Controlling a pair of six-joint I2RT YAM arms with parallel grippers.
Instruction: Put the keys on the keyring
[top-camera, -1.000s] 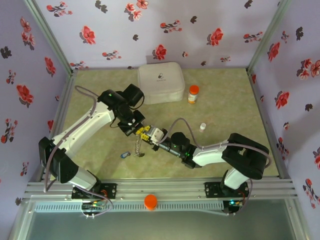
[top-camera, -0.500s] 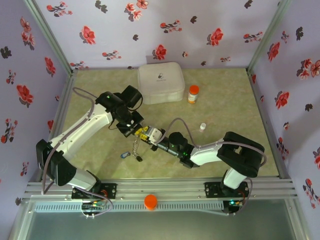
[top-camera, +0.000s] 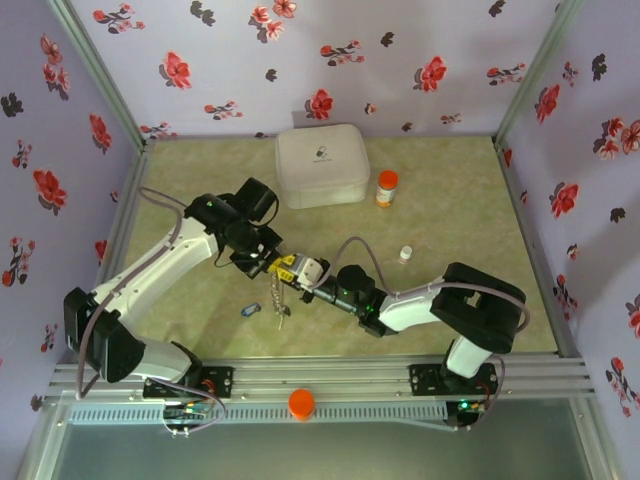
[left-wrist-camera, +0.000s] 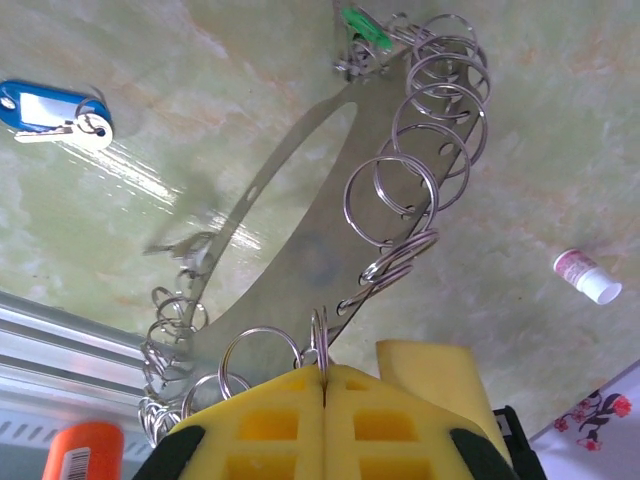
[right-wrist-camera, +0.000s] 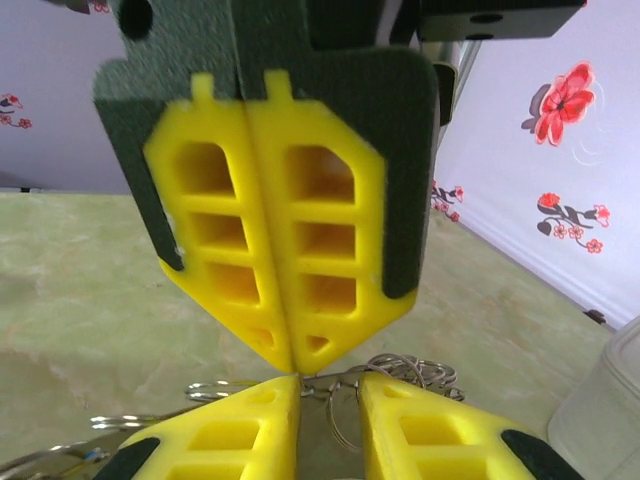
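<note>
- Here, a blue-tagged key (top-camera: 250, 311) lies alone on the green worktop (top-camera: 460, 200), just left of the dangling keyring (top-camera: 277, 295).
- The left gripper (top-camera: 281, 264) is clenched on one loop of the keyring, its yellow fingers (left-wrist-camera: 290, 400) pressed flat together in the left wrist view.
- From that grip the keyring, a flat metal band strung with wire loops, hangs down to the worktop; a green-headed key (left-wrist-camera: 362, 25) sits at its far end.
- The right gripper (top-camera: 299, 271) meets the left one tip to tip, its jaws parted, with wire loops showing in the gap in the right wrist view.
- Farther back stands a white square case (top-camera: 322, 165), with an orange-capped pill bottle (top-camera: 386, 187) just to its right.
- A small white cap (top-camera: 405, 254) sits apart, behind the right arm.
</note>
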